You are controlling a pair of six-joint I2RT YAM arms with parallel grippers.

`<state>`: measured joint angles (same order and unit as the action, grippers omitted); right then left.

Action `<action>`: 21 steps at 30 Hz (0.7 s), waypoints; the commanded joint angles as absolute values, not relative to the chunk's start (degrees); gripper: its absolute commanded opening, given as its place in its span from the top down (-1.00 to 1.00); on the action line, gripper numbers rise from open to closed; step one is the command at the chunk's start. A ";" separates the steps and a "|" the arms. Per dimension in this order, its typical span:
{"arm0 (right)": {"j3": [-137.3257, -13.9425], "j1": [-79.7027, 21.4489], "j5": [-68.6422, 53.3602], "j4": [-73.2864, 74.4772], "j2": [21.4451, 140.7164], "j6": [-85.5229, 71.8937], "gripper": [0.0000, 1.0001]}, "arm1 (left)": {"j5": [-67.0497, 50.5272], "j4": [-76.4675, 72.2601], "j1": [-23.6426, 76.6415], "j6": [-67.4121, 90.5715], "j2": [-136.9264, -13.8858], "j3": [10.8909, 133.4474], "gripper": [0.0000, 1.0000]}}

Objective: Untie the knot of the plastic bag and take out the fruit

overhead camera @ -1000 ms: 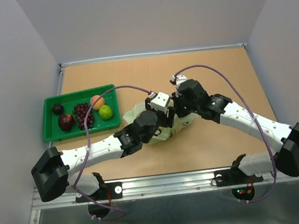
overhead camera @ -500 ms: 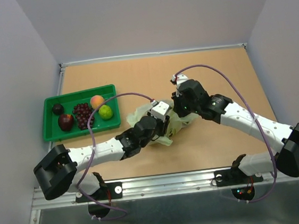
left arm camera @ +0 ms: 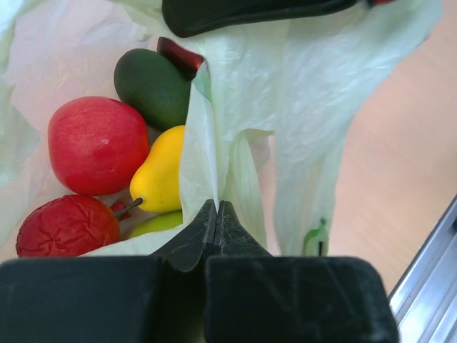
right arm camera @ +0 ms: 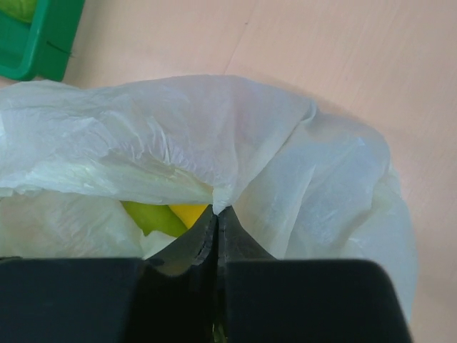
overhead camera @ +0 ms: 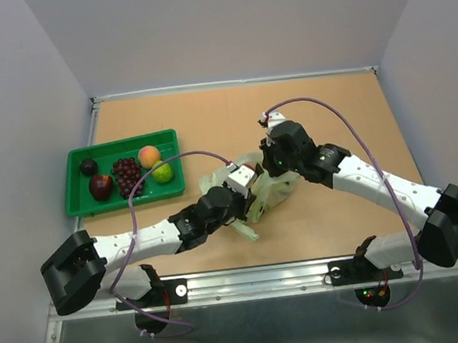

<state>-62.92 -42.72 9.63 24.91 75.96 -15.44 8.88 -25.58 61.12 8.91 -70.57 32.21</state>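
Observation:
The pale green plastic bag lies mid-table between my two arms, its mouth pulled open. My left gripper is shut on a fold of the bag's rim, at the near left of the bag. My right gripper is shut on the opposite rim. In the left wrist view the fruit shows inside: a red apple, a dark green avocado, a yellow pear and a small wrinkled red one. The knot is out of view.
A green tray stands at the left, holding purple grapes, a peach, a lime-green fruit and two dark fruits. Its corner shows in the right wrist view. Walls close in the table on three sides.
My left gripper went from open to shut on the bag's rim and drew back toward the near left. The bag's mouth has stretched wider. The right arm has hardly moved.

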 commanded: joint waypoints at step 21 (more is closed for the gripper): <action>-65.66 -24.96 5.37 16.26 75.33 -15.38 -0.24 | 8.17 -18.11 66.09 31.21 -58.89 24.25 0.54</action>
